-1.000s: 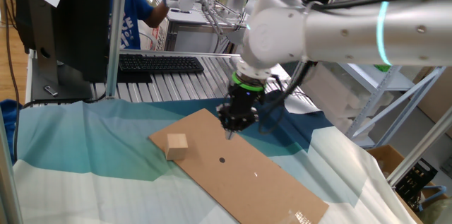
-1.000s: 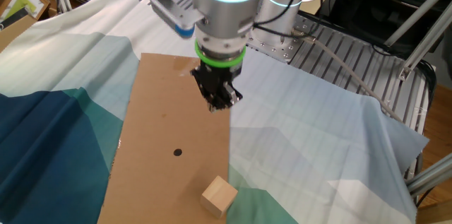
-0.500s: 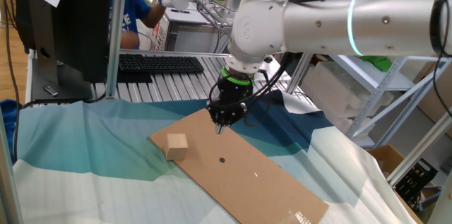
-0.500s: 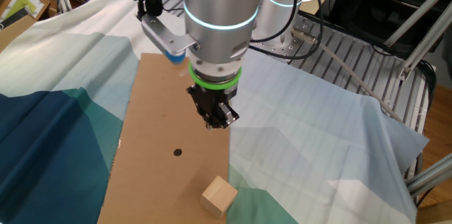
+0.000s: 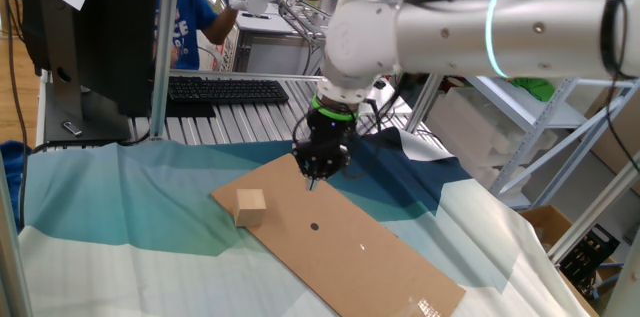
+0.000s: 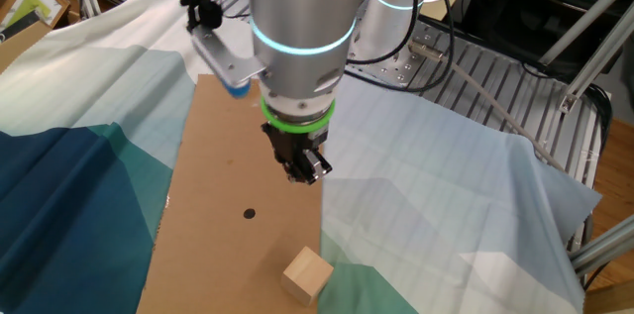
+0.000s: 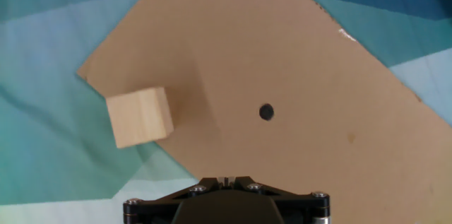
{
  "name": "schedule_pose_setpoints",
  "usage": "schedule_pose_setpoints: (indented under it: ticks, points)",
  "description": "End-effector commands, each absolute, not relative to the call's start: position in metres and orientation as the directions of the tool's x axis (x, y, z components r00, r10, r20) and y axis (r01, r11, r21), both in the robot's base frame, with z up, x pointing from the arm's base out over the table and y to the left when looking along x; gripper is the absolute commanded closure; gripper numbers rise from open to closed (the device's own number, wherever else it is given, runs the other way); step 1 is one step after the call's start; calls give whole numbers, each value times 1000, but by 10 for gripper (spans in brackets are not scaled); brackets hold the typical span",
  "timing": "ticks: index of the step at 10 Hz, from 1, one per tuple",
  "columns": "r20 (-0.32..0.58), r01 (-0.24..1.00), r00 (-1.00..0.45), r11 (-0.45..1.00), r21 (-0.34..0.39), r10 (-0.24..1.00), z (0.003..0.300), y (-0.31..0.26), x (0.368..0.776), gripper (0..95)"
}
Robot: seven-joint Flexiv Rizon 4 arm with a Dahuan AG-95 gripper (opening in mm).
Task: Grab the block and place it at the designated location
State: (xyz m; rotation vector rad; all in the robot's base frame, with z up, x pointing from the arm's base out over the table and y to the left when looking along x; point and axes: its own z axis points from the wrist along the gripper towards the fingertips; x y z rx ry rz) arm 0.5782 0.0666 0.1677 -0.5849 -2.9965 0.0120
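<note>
Wooden block [image 5: 250, 204] still ungrabbed, sitting on the cardboard sheet's [image 6: 213, 175] edge.

Gripper [image 5: 313, 179] hangs over the sheet with its 2 fingers pressed together, well apart from the block, dot [image 7: 265, 112] just ahead. If it drops in shut like that, I'd bet it just meets the cardboard, not the cube.

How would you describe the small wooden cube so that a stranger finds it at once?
Look at the long brown cardboard sheet lying on the blue-green cloth. At its edge sits a light tan wooden cube, partly on the cloth. It is the only raised thing there; the small dark dot is flat.
</note>
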Motion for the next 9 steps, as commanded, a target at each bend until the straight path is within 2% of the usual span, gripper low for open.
schedule_pose_setpoints:
  ticks: [1,3,4,6,7,9]
  points:
    - [80,328,-941,944,-26,329,168,66,577,950]
    - [78,264,-961,964,-22,265,168,66,577,950]
    - [77,192,-978,981,-40,195,168,66,577,950]
    - [65,-47,-997,998,-50,-44,168,66,577,950]
    - [39,-122,-992,992,-43,-121,168,66,577,950]
    - [-10,-187,-982,982,-25,-187,168,66,577,950]
